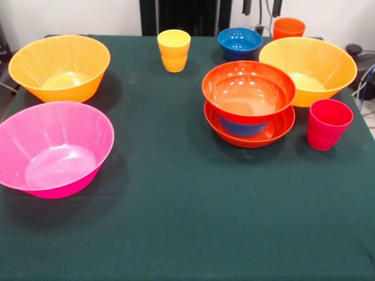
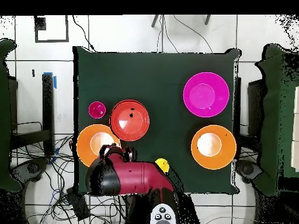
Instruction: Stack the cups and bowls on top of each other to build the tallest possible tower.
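Observation:
A small tower stands right of centre: a red-orange bowl (image 1: 249, 91) rests on a blue bowl (image 1: 241, 128), which sits in a shallow red-orange bowl (image 1: 275, 130); from overhead the tower (image 2: 129, 119) shows as one red disc. Around it are a red-pink cup (image 1: 328, 124), a large orange-yellow bowl (image 1: 307, 70), a second blue bowl (image 1: 239, 42), an orange cup (image 1: 289, 27) and a yellow cup (image 1: 173, 50). At the left lie another orange-yellow bowl (image 1: 58, 67) and the pink bowl (image 1: 53, 149). My gripper (image 1: 261, 7) shows only its tips at the top edge, apart and empty, above the blue bowl and orange cup.
A dark green cloth (image 1: 176, 222) covers the table. Overhead, the red arm (image 2: 131, 178) hangs over the table's edge beside the orange-yellow bowl (image 2: 96, 143), hiding the blue bowl and orange cup. Cables lie on the floor (image 2: 41, 169) beside the table.

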